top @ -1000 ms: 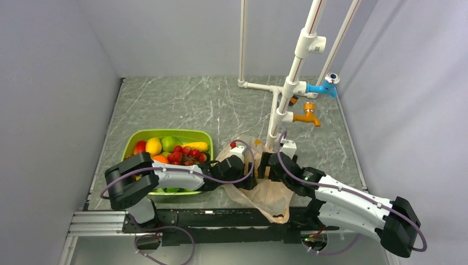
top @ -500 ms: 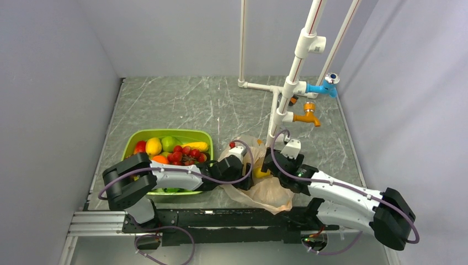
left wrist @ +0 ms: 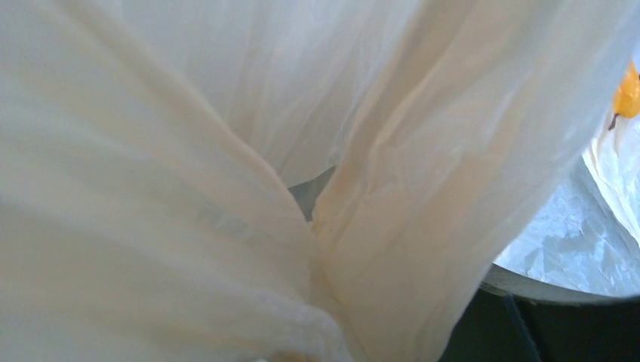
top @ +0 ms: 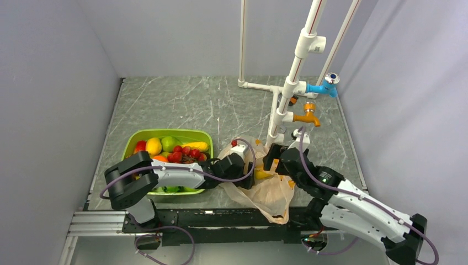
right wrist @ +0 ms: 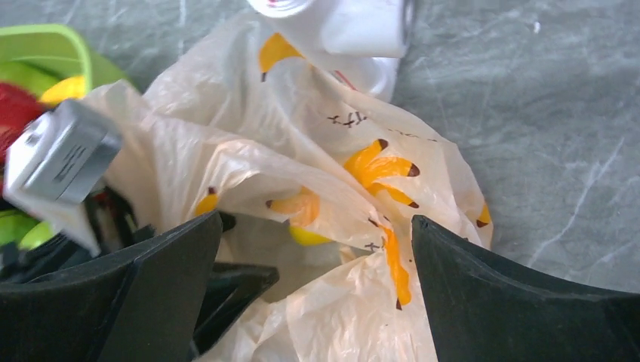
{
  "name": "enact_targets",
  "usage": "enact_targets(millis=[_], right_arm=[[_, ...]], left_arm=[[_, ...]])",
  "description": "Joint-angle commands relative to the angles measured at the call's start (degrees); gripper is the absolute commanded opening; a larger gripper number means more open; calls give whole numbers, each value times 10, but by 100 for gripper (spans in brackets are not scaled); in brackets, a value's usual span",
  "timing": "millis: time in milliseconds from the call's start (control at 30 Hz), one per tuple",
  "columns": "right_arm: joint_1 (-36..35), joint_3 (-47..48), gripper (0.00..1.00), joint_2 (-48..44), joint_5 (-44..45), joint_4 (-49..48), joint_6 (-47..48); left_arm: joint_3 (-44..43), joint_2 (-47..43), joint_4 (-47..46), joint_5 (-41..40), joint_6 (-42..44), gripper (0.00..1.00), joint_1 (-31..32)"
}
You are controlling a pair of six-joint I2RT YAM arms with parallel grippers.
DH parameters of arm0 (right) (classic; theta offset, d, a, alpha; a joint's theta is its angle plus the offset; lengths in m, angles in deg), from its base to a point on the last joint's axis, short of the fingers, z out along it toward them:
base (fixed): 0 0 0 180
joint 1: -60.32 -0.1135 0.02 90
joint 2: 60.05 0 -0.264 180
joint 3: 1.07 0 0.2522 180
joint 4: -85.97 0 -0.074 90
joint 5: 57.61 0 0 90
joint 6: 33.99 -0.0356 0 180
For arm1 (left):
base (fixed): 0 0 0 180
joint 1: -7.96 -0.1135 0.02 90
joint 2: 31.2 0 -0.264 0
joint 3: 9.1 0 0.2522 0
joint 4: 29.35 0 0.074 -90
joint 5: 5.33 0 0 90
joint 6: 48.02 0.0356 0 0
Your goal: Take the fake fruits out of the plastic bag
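Note:
The plastic bag [top: 270, 193] lies crumpled near the table's front edge and hangs over it; it fills the left wrist view [left wrist: 189, 188] and shows in the right wrist view [right wrist: 317, 151]. My left gripper [top: 244, 175] is at the bag's left side, its jaws hidden by film that gathers to a pinch. My right gripper [top: 272, 160] is open just above the bag, its fingers wide apart [right wrist: 317, 302]. A yellow fruit [right wrist: 309, 236] shows in the bag's mouth [top: 259, 174]. A small red part [top: 233, 143] sits on my left gripper.
A green tub [top: 165, 132] left of the bag holds several fruits, among them a bunch of red balls [top: 185, 154]. A white pipe stand [top: 276, 127] with an orange tap [top: 306, 117] and a blue tap [top: 323, 88] rises just behind the bag.
My right arm has swung its elbow out to the right and its gripper has drawn back a little toward the pipe stand. The bag sags lower over the front edge. The left arm has hardly moved.

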Motion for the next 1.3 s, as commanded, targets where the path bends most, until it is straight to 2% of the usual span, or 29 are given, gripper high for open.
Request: enact_targets(millis=[0, 100, 200, 367, 467, 533, 633, 733, 867, 1000, 1033, 1100, 1167, 1267], right_arm=[[-5, 8, 94, -39, -92, 7, 62], [-7, -59, 76, -65, -195, -79, 61], [-7, -129, 58, -56, -237, -132, 28], [-7, -217, 54, 0, -235, -269, 27], [-7, -236, 39, 64, -234, -344, 23], [-7, -241, 36, 108, -258, -413, 23], [-8, -244, 35, 170, -280, -502, 41], [-7, -221, 35, 221, -263, -553, 69], [-8, -137, 37, 237, -255, -482, 91], [-9, -133, 50, 164, -253, -414, 110], [-9, -131, 59, 143, -246, -378, 117], [-9, -130, 70, 95, -233, -320, 125], [-8, -137, 74, 42, -230, -283, 123], [-8, -154, 74, -30, -211, -248, 111]], left_arm=[[-13, 2, 2, -4, 15, 90, -16], [-19, 2, -2, 1, 20, 89, -30], [-24, 3, -13, 18, 26, 88, -47], [-40, 11, -11, 32, 37, 87, -77], [-49, 16, -5, 40, 42, 88, -106], [-53, 12, -4, 47, 50, 89, -129], [-58, 0, -15, 80, 60, 88, -166], [-68, -11, -21, 126, 79, 88, -191], [-66, -19, -35, 198, 88, 90, -189], [-58, -42, -20, 211, 98, 91, -158], [-57, -51, -19, 211, 102, 92, -147], [-56, -74, -12, 213, 106, 93, -130], [-58, -98, 1, 204, 108, 93, -115], [-66, -127, 36, 163, 112, 93, -95]])
